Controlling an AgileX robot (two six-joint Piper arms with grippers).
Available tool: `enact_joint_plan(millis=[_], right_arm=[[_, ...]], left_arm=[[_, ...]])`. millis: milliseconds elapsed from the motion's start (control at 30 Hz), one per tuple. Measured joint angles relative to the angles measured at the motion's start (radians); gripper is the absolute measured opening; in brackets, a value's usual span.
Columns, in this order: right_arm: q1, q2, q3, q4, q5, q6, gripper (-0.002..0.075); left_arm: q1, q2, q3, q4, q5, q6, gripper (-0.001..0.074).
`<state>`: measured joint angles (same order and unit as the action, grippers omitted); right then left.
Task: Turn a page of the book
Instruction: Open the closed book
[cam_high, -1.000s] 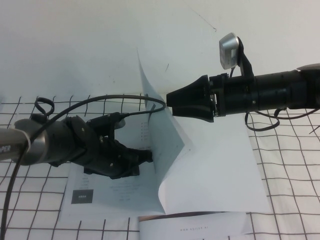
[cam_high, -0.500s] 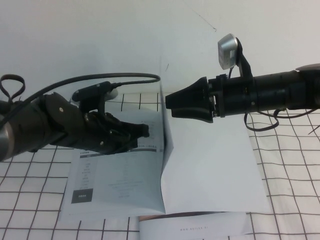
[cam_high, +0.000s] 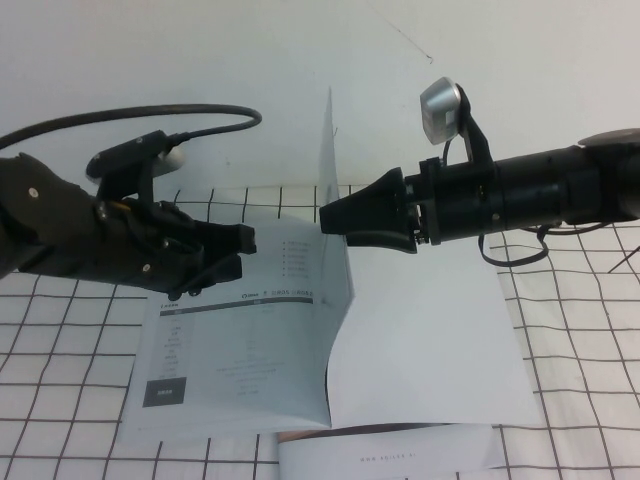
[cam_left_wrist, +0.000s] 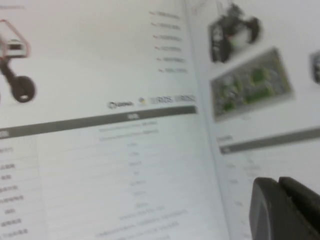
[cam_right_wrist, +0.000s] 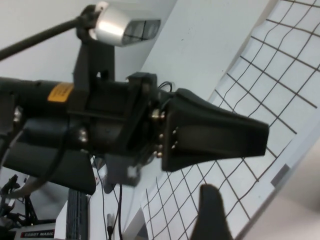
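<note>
Standing upright at the book's (cam_high: 240, 370) spine, the page (cam_high: 335, 215) separates the left end effector (cam_high: 238, 254), fingers together, from the right end effector (cam_high: 328, 217), whose fingers I cannot tell.

A white cloth with a thin black grid (cam_high: 575, 330) covers the near part of the surface, its squares running out to both side edges of the high view. Beyond the grid, the far part is plain white sheeting (cam_high: 200, 50), lightly creased, with a faint dark line (cam_high: 400, 28) slanting across it. The light is bright and even, leaving soft shadows. In the right wrist view, dim equipment and cables (cam_right_wrist: 30, 220) are visible in one corner.
</note>
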<state>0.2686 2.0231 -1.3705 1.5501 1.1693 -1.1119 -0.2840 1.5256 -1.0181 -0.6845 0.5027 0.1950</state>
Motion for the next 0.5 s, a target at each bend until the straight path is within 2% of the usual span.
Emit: enact_joint_plan(millis=[267,500], right_arm=[[0.002,0.0,0.0,0.004,0.0,-0.006,0.047],[0.002,0.0,0.0,0.004,0.0,-0.008,0.047]], left_arm=[[-0.134,-0.188,0.146,0.007,-0.034,0.044,-0.0002],[-0.397,-0.357,0.307,-0.018,-0.194,0.045,-0.0002]])
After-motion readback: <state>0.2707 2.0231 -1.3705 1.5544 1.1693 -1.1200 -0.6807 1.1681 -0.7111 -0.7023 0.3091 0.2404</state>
